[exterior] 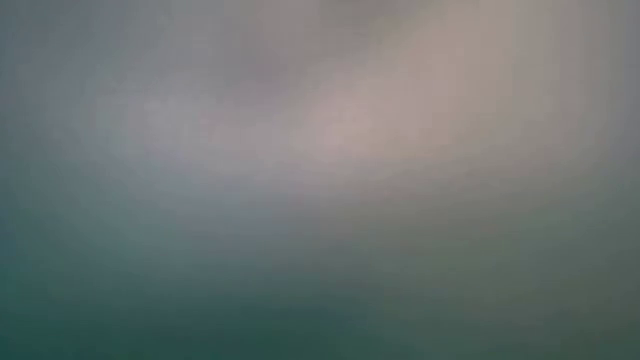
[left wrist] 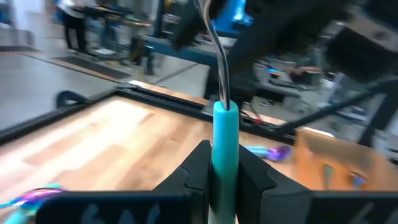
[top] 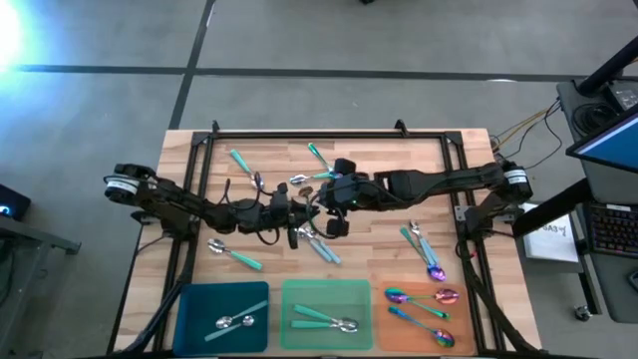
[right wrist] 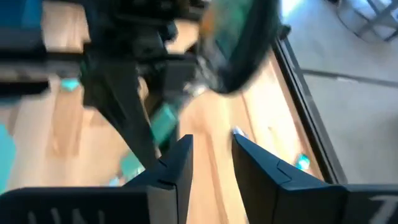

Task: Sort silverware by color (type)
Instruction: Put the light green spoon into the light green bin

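Note:
My left gripper (top: 299, 231) is at the table's middle, shut on a teal-green-handled spoon (left wrist: 224, 140) whose silver neck (left wrist: 219, 56) sticks out past the fingers. Its bowl is blurred in the right wrist view. My right gripper (top: 335, 221) is close beside it on the right. It is open and empty in the right wrist view (right wrist: 211, 158), with the left gripper's dark fingers (right wrist: 124, 106) and the teal handle (right wrist: 164, 124) just ahead. Loose spoons lie on the wood at the far left (top: 242, 165), far middle (top: 319, 157), near left (top: 235, 255) and right (top: 419, 244). My left gripper pinches the spoon's teal-green handle (left wrist: 224, 163) between its two fingers. The handle runs along the fingers, and its neck end points out ahead of them. The spoon seems clear of the table.
A blue tray (top: 199, 299) holds two spoons, a green tray (top: 299, 297) holds two teal-handled spoons, and an orange tray (top: 469, 317) holds iridescent spoons, all along the near edge. A purple spoon (top: 436, 271) lies just beyond the orange tray. A black frame (top: 329, 135) borders the table. The low view shows nothing.

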Controlling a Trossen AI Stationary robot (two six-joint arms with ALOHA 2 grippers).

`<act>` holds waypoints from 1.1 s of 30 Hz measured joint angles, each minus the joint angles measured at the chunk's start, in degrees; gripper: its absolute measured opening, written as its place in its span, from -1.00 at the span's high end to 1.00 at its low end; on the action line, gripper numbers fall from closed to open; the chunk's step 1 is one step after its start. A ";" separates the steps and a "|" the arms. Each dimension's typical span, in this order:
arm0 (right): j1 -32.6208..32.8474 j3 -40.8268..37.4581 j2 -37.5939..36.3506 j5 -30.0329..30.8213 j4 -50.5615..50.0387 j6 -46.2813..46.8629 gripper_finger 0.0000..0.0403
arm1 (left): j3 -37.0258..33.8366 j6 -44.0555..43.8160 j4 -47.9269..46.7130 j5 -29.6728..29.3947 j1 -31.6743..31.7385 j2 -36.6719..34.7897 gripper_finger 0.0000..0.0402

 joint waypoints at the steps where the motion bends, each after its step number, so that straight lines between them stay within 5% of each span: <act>1: 0.02 0.82 -0.03 0.92 -2.58 0.12 0.47 | 0.00 -0.13 -0.03 1.44 -0.02 0.00 0.90; 11: -1.80 3.98 -0.68 11.88 -23.91 7.66 0.44 | 2.88 -8.58 -7.25 16.45 -1.65 -0.04 0.90; 24: -3.50 3.61 -0.68 11.88 -37.35 18.44 0.53 | 26.03 -12.36 -52.13 18.40 -16.18 1.97 0.90; 33: -3.10 3.59 -0.68 11.85 -37.98 21.67 0.54 | 28.64 -17.82 -55.09 18.32 -20.11 6.67 0.89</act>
